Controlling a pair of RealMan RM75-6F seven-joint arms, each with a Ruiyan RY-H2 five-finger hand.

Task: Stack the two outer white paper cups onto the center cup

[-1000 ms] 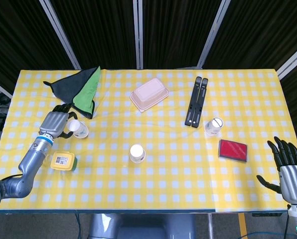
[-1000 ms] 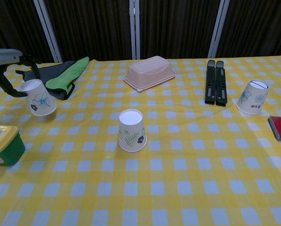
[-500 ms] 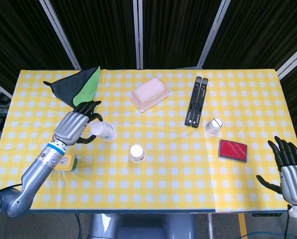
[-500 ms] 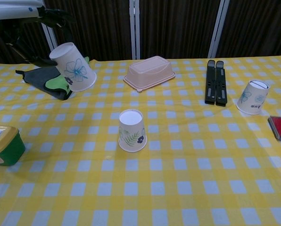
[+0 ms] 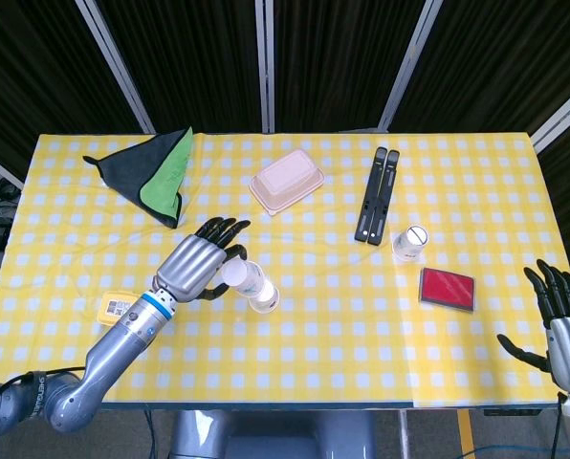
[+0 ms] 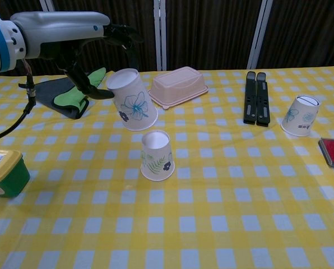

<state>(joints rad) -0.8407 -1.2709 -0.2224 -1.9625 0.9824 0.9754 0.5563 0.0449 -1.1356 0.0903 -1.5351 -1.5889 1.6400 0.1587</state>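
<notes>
The table, covered in yellow check cloth, carries the work. The left hand holds the blue-flower cup clear of the surface, fingers wrapped around its wall, base up and tilted, just above and left of the center cup; this inverted carry suits dropping it over the center cup, which also stands base up. The right cup sits untouched beside the black bars, well apart. The right hand waits at the table's near right edge, fingers spread, holding nothing.

Matt paper cup with blue flower print, checked cloth table cover, glossy grey metal-look left hand
</notes>
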